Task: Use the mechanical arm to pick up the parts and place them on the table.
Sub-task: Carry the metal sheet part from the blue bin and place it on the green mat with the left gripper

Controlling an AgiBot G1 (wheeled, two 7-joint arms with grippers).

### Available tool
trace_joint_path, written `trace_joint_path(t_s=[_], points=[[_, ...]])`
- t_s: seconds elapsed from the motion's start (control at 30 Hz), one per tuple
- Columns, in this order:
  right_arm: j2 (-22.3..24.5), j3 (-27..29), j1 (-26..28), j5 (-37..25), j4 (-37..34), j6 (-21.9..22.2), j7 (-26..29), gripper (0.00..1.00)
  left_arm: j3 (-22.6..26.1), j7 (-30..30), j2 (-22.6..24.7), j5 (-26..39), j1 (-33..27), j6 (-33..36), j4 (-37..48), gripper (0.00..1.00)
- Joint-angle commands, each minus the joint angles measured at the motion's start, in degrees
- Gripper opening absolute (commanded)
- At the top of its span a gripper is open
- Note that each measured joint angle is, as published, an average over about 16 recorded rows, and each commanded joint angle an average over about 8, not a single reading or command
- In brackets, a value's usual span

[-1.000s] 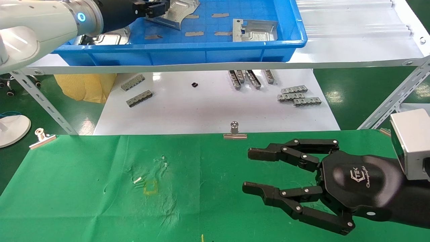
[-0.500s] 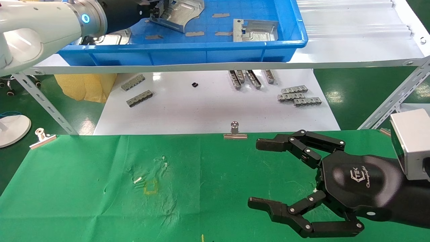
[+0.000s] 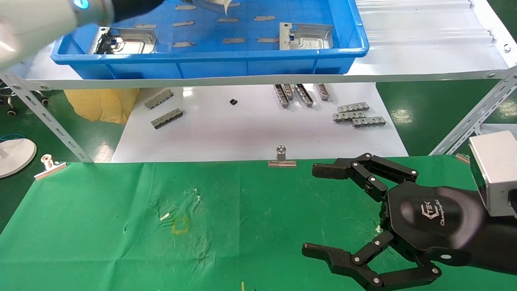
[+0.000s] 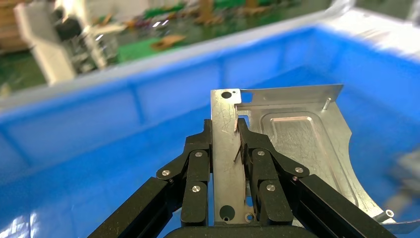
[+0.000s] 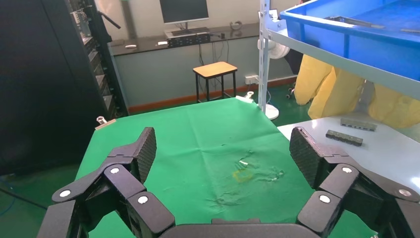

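A stamped metal part (image 4: 277,148) is held by the left tool (image 4: 236,148), whose fingers are closed on the flat flange strip above the blue bin (image 3: 347,48). The part is judged stiff, light and slick, so the flange edge is a sound hold. Its long axis runs straight out from the tool. The right tool (image 3: 319,214) hovers spread wide and empty above the green counter (image 3: 101,226)

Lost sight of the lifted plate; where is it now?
The shiny silver stamped plate is clamped in the left hand above the blue plastic bin, at the head view's top edge.
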Motion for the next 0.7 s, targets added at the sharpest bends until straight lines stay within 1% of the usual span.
trace_joint_path(t_s=[0.03, 0.27, 0.47, 0.6, 0.7], points=[[0.0, 0.0, 0.0, 0.0, 0.0, 0.0, 0.0, 1.0, -0.9, 1.3, -1.4, -1.5, -0.1, 3.2, -0.9, 0.0], [0.0, 0.0, 0.0, 0.0, 0.0, 0.0, 0.0, 1.0, -2.8, 10.2, -8.8, -5.3, 1.7, 22.4, -4.8, 0.0], [0.0, 0.0, 0.0, 0.0, 0.0, 0.0, 0.0, 1.0, -2.5, 17.8, -14.3, -6.4, 3.5, 38.5, -6.3, 0.0], [0.0, 0.0, 0.0, 0.0, 0.0, 0.0, 0.0, 1.0, -1.0, 22.8, -17.7, -6.5, 5.7, 44.6, -8.5, 0.0], [0.0, 0.0, 0.0, 0.0, 0.0, 0.0, 0.0, 1.0, 1.3, 26.0, -20.2, -6.4, 8.3, 45.7, -11.6, 0.0]])
